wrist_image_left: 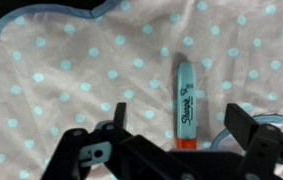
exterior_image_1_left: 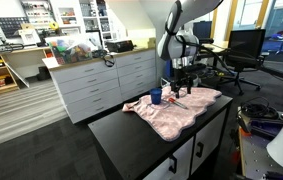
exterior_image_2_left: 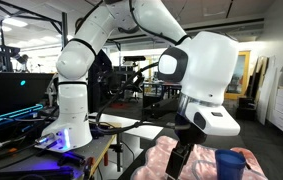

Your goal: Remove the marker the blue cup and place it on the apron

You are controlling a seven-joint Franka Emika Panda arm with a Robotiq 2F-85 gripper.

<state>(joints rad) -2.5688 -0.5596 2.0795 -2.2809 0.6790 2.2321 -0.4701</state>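
Note:
The marker (wrist_image_left: 185, 100) is a teal Sharpie with an orange-red end. It lies flat on the apron (wrist_image_left: 71, 70), a pale pink cloth with light blue dots. In the wrist view my gripper (wrist_image_left: 179, 116) is open, just above the marker, with one finger on each side and not touching it. A curved bluish rim (wrist_image_left: 219, 135) beside the right finger looks like the apron's trim. In both exterior views the gripper (exterior_image_1_left: 183, 86) (exterior_image_2_left: 184, 160) hangs over the apron (exterior_image_1_left: 176, 115) (exterior_image_2_left: 159, 158), next to the blue cup (exterior_image_1_left: 156, 97) (exterior_image_2_left: 231, 165).
The apron lies on a black countertop (exterior_image_1_left: 131, 135) over white cabinets. A white drawer unit (exterior_image_1_left: 101, 85) stands behind it, and office chairs and desks (exterior_image_1_left: 236, 50) are further back. In an exterior view the robot base (exterior_image_2_left: 66, 125) stands near the counter.

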